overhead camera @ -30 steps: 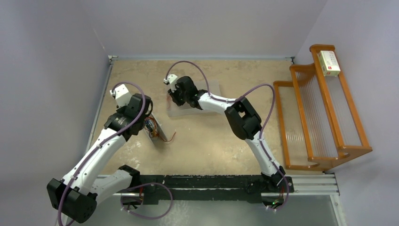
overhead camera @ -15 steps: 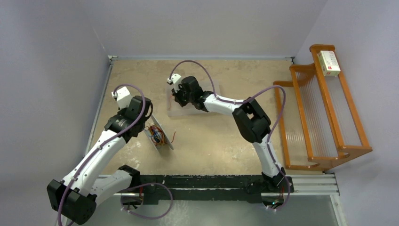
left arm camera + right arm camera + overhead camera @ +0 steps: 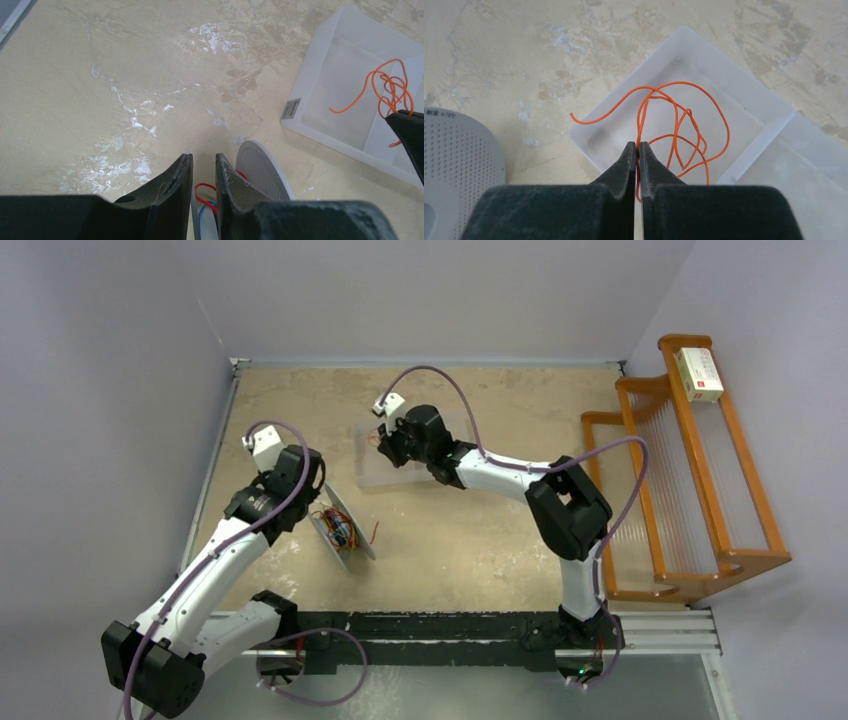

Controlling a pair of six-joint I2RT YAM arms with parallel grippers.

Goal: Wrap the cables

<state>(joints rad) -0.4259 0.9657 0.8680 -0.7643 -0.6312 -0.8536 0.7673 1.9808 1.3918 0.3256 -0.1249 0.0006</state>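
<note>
**Orange cable pinched over the bin, spool beside it**

The orange cable hangs in loose, tangled loops from the right gripper. Its fingertips are pressed together on one strand. The loops dangle over the clear bin, and one free end curls out past the bin's near corner. From above, that bin lies on the far middle of the table.

The spool sits tilted on the table, near the bin but apart from it. It carries wound wires, red and blue, between its two perforated grey discs. The left gripper is partly open over the spool, with the wound wires showing in the narrow gap between its fingers.

The right arm rises from its base at the near right. It bends at a high elbow and sends its forearm left and away toward the bin. The left arm folds back to an elbow at the near left corner, then stretches forward and right, its wrist turned down onto the spool.

A wooden rack stands along the right edge, well clear of both grippers. A small box rests on its top step.
</note>
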